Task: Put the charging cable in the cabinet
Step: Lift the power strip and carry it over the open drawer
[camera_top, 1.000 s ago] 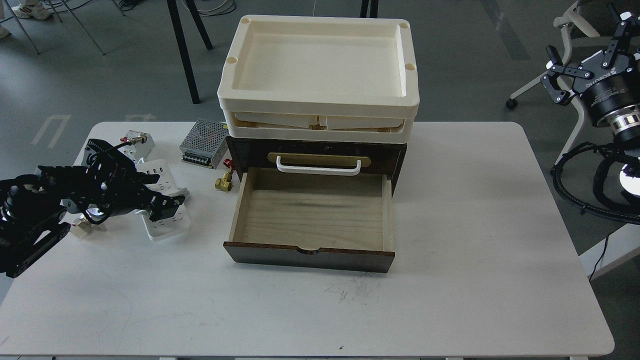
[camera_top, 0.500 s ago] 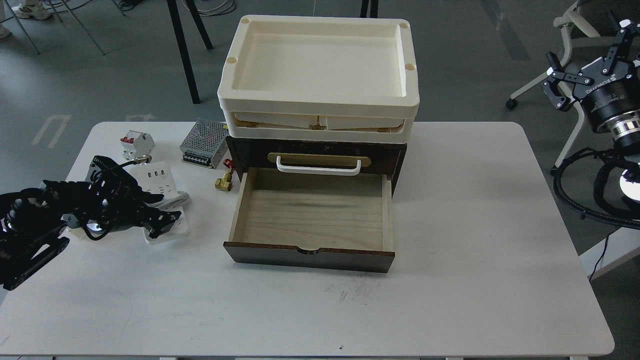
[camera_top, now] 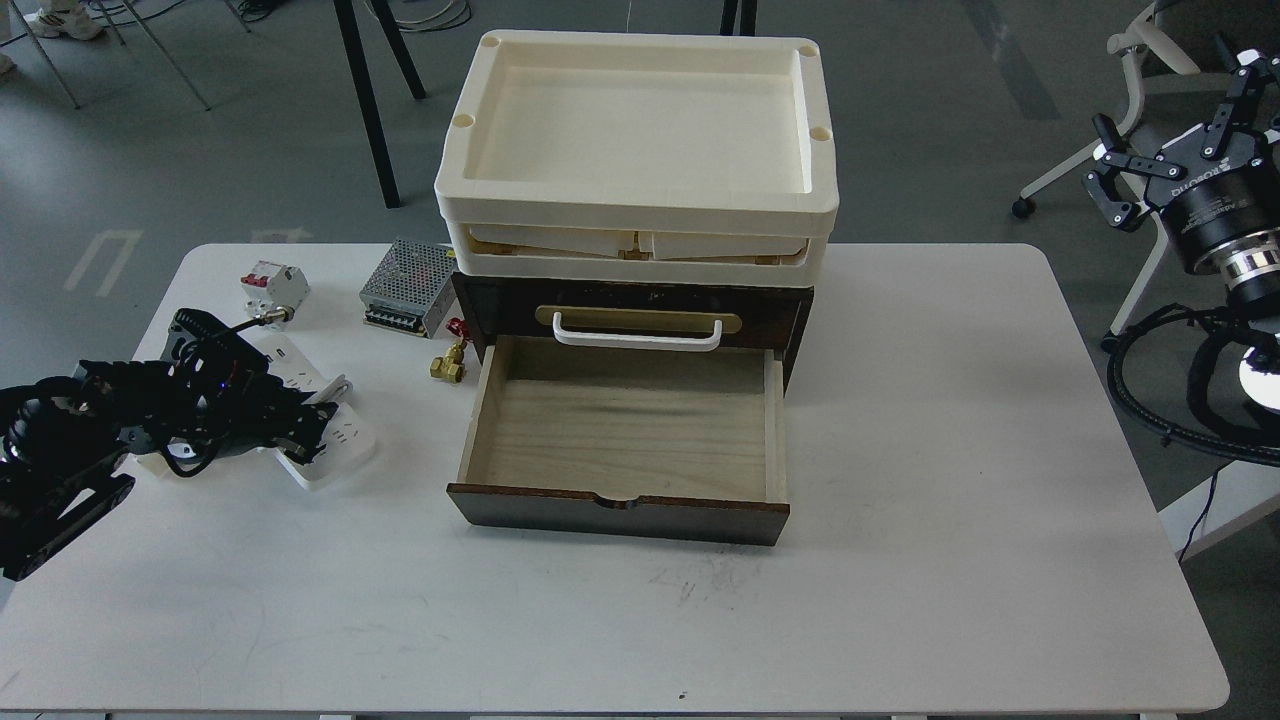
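The charging cable (camera_top: pixel 335 445), a white power strip with its cord, lies tilted at the table's left side. My left gripper (camera_top: pixel 303 432) reaches in from the left and is closed across the strip's middle, hiding much of it. The cabinet (camera_top: pixel 800 312) stands at the table's middle back, dark brown, with a white handle (camera_top: pixel 637 336) on a brass plate. Its light wood lower drawer (camera_top: pixel 625 430) is pulled out and is empty. My right gripper (camera_top: pixel 1168 135) is open and empty, held up beyond the table's right edge.
Two stacked cream trays (camera_top: pixel 636 215) sit on the cabinet. A white-and-red circuit breaker (camera_top: pixel 273 283) lies behind the strip; a perforated metal power supply (camera_top: pixel 408 287) and a small brass valve (camera_top: pixel 448 366) lie between the strip and the cabinet. An office chair (camera_top: pixel 1135 70) stands at the far right.
My left gripper has pulled back left and closed in on the power strip, which has turned and tipped with it. The circuit breaker is still in view. The right gripper has shifted slightly.
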